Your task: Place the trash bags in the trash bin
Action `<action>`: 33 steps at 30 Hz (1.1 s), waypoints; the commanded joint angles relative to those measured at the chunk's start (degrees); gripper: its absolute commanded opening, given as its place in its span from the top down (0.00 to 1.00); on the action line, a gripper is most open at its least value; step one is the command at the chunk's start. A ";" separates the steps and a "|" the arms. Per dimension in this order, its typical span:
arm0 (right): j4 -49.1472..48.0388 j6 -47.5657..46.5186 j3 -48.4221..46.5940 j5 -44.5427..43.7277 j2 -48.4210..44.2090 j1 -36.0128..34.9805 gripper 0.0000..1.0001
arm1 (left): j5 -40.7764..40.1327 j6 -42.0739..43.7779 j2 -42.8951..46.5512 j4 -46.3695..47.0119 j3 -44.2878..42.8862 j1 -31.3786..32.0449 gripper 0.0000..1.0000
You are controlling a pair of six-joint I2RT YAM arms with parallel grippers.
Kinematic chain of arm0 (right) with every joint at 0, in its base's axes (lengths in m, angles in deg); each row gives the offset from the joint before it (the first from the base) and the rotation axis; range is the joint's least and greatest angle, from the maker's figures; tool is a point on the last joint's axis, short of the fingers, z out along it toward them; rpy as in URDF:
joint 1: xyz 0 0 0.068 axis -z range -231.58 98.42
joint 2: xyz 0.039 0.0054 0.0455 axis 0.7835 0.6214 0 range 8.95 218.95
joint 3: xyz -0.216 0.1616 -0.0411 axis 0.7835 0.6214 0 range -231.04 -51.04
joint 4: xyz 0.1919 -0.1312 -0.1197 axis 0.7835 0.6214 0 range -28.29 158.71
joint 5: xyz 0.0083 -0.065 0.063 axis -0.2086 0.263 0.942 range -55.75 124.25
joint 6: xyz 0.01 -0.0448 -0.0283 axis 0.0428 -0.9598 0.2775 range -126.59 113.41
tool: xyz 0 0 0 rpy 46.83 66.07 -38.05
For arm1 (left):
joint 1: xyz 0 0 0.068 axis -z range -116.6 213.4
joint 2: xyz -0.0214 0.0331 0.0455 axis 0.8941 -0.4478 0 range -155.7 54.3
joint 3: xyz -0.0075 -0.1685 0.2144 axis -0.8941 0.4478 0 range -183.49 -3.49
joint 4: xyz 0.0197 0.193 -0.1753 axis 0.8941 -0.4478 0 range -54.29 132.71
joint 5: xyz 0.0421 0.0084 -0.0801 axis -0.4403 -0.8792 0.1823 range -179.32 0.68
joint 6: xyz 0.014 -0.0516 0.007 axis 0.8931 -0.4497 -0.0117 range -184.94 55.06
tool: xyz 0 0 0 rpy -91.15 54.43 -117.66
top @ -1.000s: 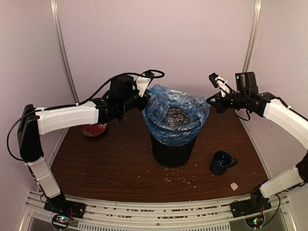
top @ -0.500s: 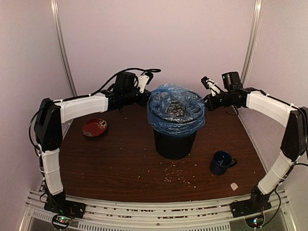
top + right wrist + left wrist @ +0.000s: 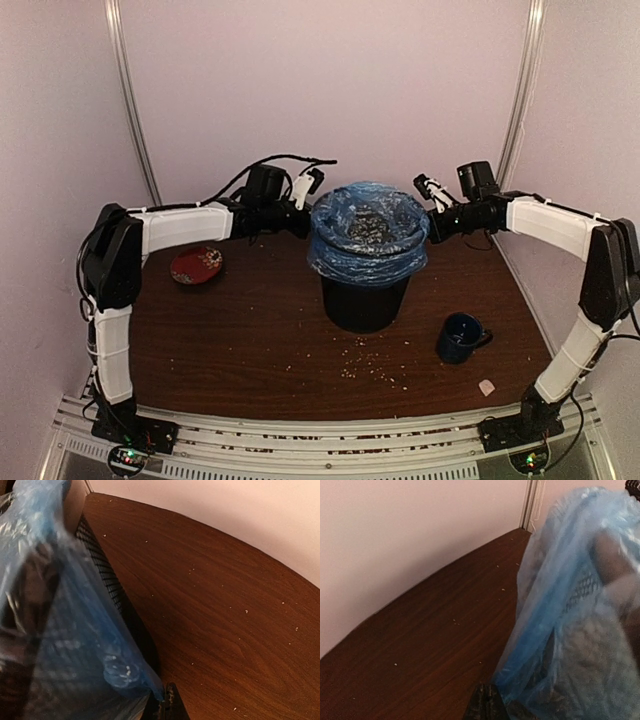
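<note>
The black wire-mesh trash bin [image 3: 362, 305] stands mid-table. The light-blue film trash bag [image 3: 365, 240] is draped over its rim and hangs down its upper wall, with its middle sunk into the opening. My left gripper [image 3: 306, 218] is shut on the bag's left edge at rim height, and the film [image 3: 555, 630] runs from my closed jaws. My right gripper [image 3: 432, 222] is shut on the bag's right edge [image 3: 125, 672], beside the bin's mesh wall [image 3: 112, 587].
A dark blue mug [image 3: 461, 338] stands right of the bin near the front. A red dish [image 3: 196, 265] lies at the left. Crumbs [image 3: 375, 366] are scattered on the brown table [image 3: 250, 340] in front of the bin, and a small pale scrap [image 3: 487, 386] lies at the front right.
Both arms have moved inward and down, carrying the bag's edges. The bag, wide and puffed above the rim before, now sits tighter and lower over the bin.
</note>
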 commanded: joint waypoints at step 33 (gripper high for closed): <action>9.28 2.07 4.06 16.25 5.20 7.31 1.00 | -1.39 -9.78 12.56 10.68 24.33 -0.03 1.00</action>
